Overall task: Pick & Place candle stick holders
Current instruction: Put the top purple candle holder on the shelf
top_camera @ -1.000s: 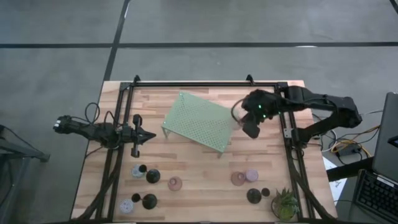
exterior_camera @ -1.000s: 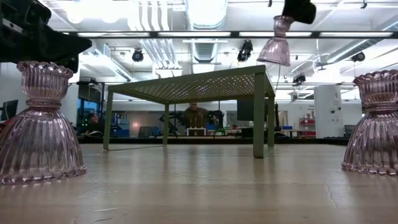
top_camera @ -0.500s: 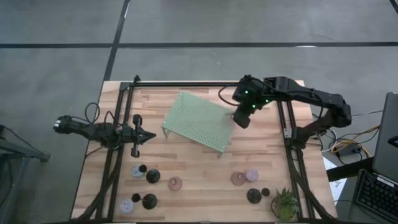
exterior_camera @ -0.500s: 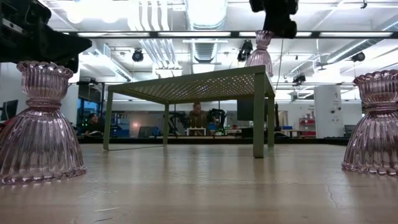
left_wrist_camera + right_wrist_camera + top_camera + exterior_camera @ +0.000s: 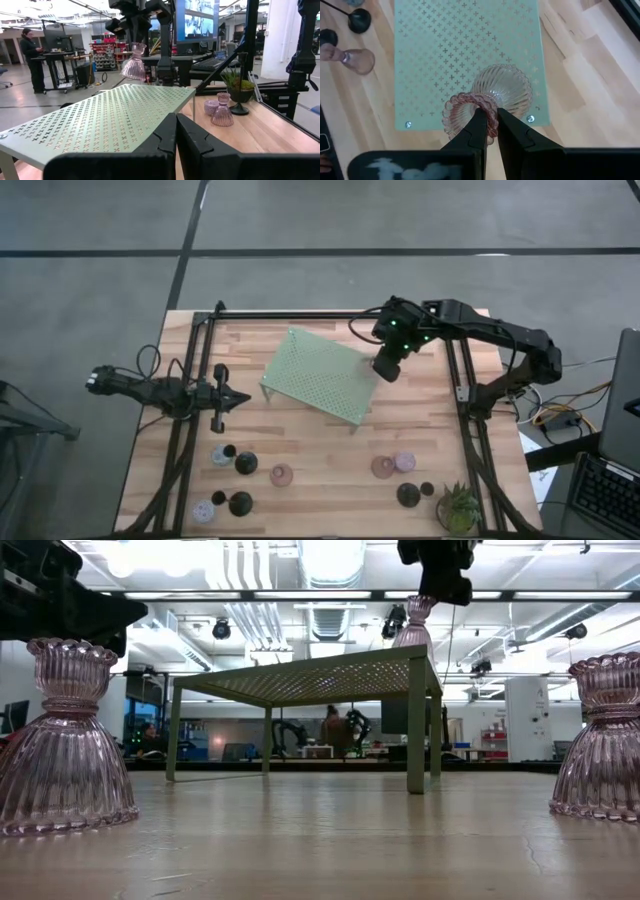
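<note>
My right gripper (image 5: 385, 368) is shut on a pinkish glass candle stick holder (image 5: 490, 100) over the right corner of the pale green perforated stand (image 5: 320, 375). In the low view the holder (image 5: 413, 628) hangs just above the stand's top. My left gripper (image 5: 240, 398) is shut and empty at the table's left. Other holders stand on their bases near the front: pink ones (image 5: 282, 474) (image 5: 382, 467), lavender ones (image 5: 404, 462) (image 5: 203, 510), and black ones (image 5: 245, 464) (image 5: 407, 494). My right gripper pinches the scalloped rim of the holder's cup (image 5: 470, 111) between its two fingers, coming from above and pointing down. The holder hangs below the fingers, slightly tilted. Its flared ribbed base (image 5: 507, 87) points down at the stand and looks clear of it in the left wrist view (image 5: 134, 64).
A spiky green potted plant (image 5: 458, 508) stands at the near right corner. A black frame (image 5: 190, 430) runs along the table's left, right and far sides. Bare wood lies between the stand and the front rows of holders. People show in the room behind the table.
My right gripper has carried the pink holder toward the table's left and far edges, from beside the stand's right end to over the stand's right corner. The holder has stayed hanging below the fingers.
</note>
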